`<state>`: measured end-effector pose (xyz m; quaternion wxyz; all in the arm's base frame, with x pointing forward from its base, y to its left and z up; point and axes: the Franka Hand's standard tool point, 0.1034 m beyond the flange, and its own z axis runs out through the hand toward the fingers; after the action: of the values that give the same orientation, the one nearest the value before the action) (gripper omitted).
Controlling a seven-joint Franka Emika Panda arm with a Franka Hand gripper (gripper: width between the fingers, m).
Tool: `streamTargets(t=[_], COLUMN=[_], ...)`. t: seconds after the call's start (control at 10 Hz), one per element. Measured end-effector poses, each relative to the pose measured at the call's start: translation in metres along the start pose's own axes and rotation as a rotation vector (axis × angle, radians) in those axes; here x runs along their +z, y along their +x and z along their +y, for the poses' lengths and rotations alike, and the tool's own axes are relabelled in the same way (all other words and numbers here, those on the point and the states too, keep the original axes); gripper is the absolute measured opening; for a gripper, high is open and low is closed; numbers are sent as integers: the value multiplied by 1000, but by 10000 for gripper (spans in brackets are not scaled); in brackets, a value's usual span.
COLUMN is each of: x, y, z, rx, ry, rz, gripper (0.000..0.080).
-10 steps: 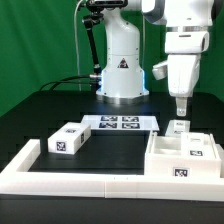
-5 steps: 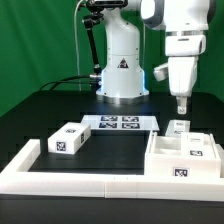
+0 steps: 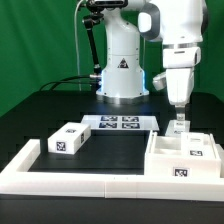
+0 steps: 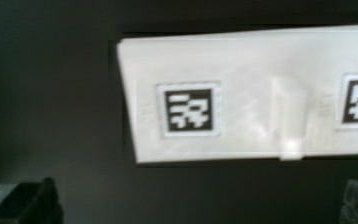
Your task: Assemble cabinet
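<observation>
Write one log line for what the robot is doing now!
gripper: open, empty | position: hovering low behind cabinet | marker-tagged white block: loose, apart from cabinet, at exterior view's left

Worktop (image 3: 60,105), black, carrying:
- marker board (image 3: 118,123), lying flat near mid-surface;
- white block (image 3: 68,139) with square marker, sitting at the exterior view's left of the marker board, camera-side;
- cabinet (image 3: 185,158), sitting at the board's right, camera-side;
- low white frame (image 3: 60,178), running along the front;
- robot base (image 3: 122,80), standing behind the board.
</observation>
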<state>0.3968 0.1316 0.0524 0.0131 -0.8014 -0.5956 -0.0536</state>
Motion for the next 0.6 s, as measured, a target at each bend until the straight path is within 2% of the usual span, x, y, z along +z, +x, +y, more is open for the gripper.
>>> streamTargets(t=[0.4,0.6], x=[22,26], y=[-9,-10], z=[-19,-25], rx=[13,12], ry=[25,31], rz=[23,26], gripper=[797,797])
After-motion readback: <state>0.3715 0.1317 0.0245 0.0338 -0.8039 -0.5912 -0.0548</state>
